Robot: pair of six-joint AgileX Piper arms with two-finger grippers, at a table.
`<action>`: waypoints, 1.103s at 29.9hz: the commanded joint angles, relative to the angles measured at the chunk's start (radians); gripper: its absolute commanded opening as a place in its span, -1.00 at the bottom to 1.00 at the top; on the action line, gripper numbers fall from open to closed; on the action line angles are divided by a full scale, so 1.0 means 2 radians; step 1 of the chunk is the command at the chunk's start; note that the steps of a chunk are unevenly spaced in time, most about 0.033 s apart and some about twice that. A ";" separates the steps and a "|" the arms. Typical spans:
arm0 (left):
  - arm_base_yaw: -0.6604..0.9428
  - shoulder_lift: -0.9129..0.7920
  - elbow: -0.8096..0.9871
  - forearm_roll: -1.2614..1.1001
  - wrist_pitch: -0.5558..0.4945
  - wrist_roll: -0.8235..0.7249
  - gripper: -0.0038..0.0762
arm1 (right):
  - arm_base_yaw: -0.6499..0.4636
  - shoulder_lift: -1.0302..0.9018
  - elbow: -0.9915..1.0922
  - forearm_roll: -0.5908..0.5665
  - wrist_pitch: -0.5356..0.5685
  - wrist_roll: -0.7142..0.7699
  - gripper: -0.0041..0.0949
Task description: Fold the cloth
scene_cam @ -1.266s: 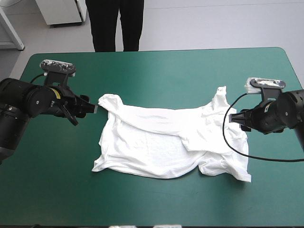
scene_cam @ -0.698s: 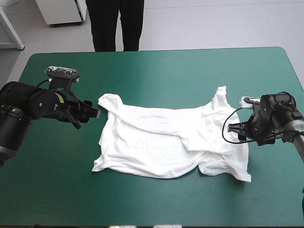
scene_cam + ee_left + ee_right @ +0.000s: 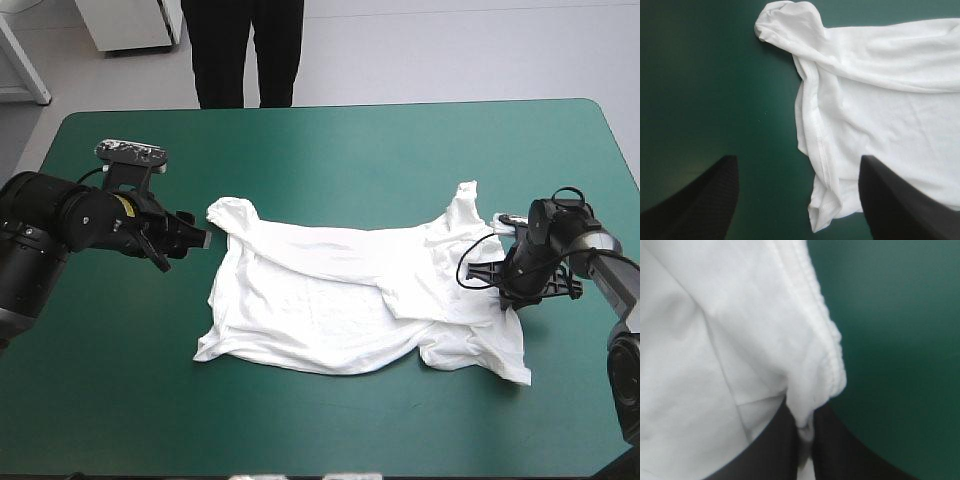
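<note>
Right claw (image 3: pixel 804 440): since just before, turned and lowered onto the right edge of the T-shirt (image 3: pixel 350 300); fingers all but closed, pinching the hem.
Left claw (image 3: pixel 203 238): unmoved, fingers wide apart, empty, just beside the left sleeve.
T-shirt: spread flat mid-surface (image 3: pixel 330 150), on the teal-green cover.

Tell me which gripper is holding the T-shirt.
The right gripper, shut on the T-shirt's edge; the left gripper stands open, holding nothing.

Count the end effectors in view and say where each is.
2. The left end effector is open beside the T-shirt's left-hand edge; the right end effector is shut on its right-hand hem. Neither is hidden.
</note>
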 commanded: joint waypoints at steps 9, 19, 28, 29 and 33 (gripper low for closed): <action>0.001 -0.013 -0.013 -0.001 -0.002 -0.003 0.09 | -0.015 -0.030 -0.005 -0.150 -0.008 0.076 -0.95; 0.001 -0.013 -0.013 -0.001 -0.002 -0.003 0.09 | -0.121 0.006 -0.140 -0.151 -0.033 0.061 -0.95; 0.001 -0.013 -0.013 -0.001 -0.002 -0.003 0.09 | -0.179 0.110 -0.305 -0.145 -0.046 0.067 -0.95; 0.001 -0.013 -0.013 -0.001 -0.002 -0.003 0.09 | -0.179 0.122 -0.329 -0.145 -0.047 0.067 -0.95; 0.001 -0.013 -0.013 -0.001 -0.002 -0.003 0.09 | -0.179 0.170 -0.421 -0.126 -0.051 0.061 -0.95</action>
